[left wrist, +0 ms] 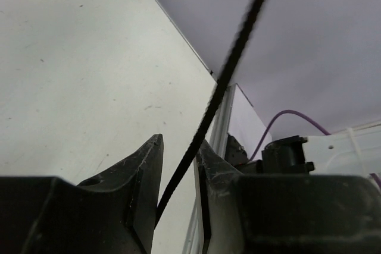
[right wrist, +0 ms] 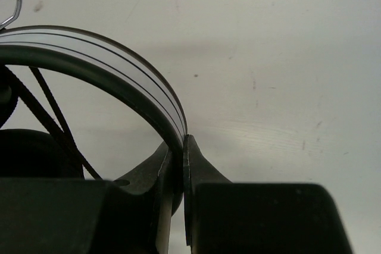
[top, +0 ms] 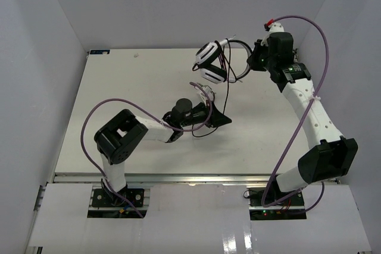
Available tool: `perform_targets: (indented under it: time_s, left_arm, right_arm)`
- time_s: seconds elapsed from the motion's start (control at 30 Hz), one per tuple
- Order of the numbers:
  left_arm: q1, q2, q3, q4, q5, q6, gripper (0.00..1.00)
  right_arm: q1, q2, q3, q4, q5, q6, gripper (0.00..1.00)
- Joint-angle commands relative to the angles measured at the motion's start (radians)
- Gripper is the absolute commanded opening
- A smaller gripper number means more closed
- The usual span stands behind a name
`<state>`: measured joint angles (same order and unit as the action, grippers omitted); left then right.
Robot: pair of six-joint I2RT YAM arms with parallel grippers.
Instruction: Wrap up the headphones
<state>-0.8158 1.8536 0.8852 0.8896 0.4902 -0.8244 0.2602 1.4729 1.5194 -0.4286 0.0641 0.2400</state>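
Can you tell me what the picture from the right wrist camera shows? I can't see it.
The right gripper is pinched shut on the headphones' curved headband, holding it above the white table. A thin black cord crosses under the band on the left.

arms (top: 309,108): white links | black joints | purple cables (top: 89,124)

A white table (top: 119,87) sits between plain grey walls (top: 41,57).
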Motion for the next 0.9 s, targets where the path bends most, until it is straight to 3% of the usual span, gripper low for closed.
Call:
perform_targets:
  time_s: [0.0,0.1,0.2,0.27,0.37,0.4,0.43,0.5,0.6,0.73,0.87]
  left_arm:
    - [0.007,0.033,0.000,0.162,-0.008,0.008,0.37]
    - [0.028,0.048,-0.022,0.218,0.011,0.007,0.34]
    - [0.065,0.045,-0.058,0.243,0.046,0.010,0.21]
    - [0.097,0.036,-0.059,0.205,0.079,0.023,0.19]
    - [0.159,0.025,-0.031,0.125,0.148,0.042,0.10]
    - [0.166,0.022,-0.029,0.103,0.154,0.043,0.10]
    - [0.202,0.014,-0.017,0.076,0.184,0.048,0.09]
    - [0.251,-0.016,-0.002,0.028,0.221,0.062,0.09]
    - [0.321,-0.085,0.022,-0.080,0.279,0.104,0.08]
    - [0.369,-0.181,0.091,-0.248,0.388,0.144,0.09]
    - [0.369,-0.219,0.159,-0.336,0.480,0.132,0.12]
  right_arm:
    - [-0.094,-0.119,0.116,0.056,-0.422,0.172,0.08]
    - [-0.186,-0.148,0.100,0.102,-0.708,0.150,0.08]
    - [-0.245,-0.206,-0.022,0.281,-1.024,0.110,0.08]
    - [-0.249,-0.246,-0.075,0.315,-1.174,-0.018,0.08]
    - [-0.248,-0.313,-0.081,0.190,-1.252,-0.295,0.08]
    - [-0.245,-0.320,-0.063,0.152,-1.234,-0.356,0.08]
    - [-0.229,-0.356,-0.045,-0.050,-1.167,-0.674,0.08]
    - [-0.202,-0.404,-0.060,-0.188,-1.032,-0.982,0.08]
    - [-0.187,-0.459,-0.132,-0.201,-0.840,-1.217,0.08]
    - [-0.134,-0.517,-0.283,-0.020,-0.520,-1.344,0.08]
    - [-0.033,-0.511,-0.385,0.117,-0.325,-1.406,0.08]
